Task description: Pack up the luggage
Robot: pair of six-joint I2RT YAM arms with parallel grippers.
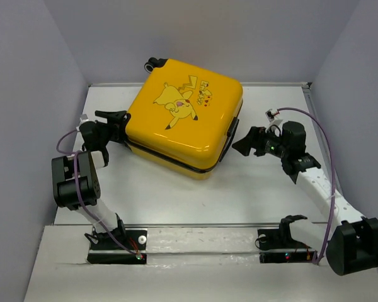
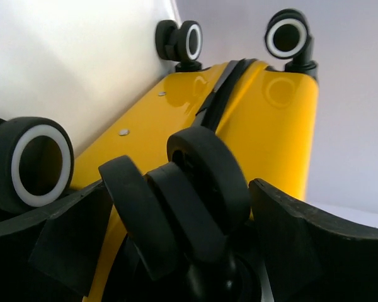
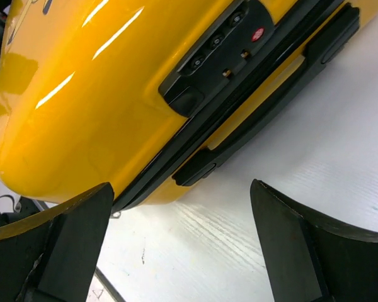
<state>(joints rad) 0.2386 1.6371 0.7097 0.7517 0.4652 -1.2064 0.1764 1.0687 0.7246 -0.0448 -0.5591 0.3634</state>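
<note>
Firstly, at the near edge of the white table [image 1: 176, 189], the 2 arm bases [image 1: 116, 245] are seen bolted side by side. Further in, the left gripper [image 2: 181, 185] is held at the left side of the luggage [image 1: 186, 116], with its jaws spread wide. A black double caster wheel [image 2: 208, 170] is framed between its fingers [image 2: 69, 239] and fills most of the gap. Whether the wheel is touched cannot be told, and no clamping is shown. On the opposite side, the right gripper [image 3: 181, 185] is pointed at the case's right edge, jaws wide apart and nothing held, with part of the case and bare table seen through the gap. Just beyond it, a black combination lock [image 3: 220, 44] and a black carry handle [image 3: 271, 94] are seen on that edge. The luggage is laid flat and closed on the middle-to-far part of the table, between the 2 grippers, with a yellow cartoon print [image 1: 176, 104] turned upward. Farthest away, a black-and-white caster [image 1: 154, 63] is seen jutting from its far-left corner.
</note>
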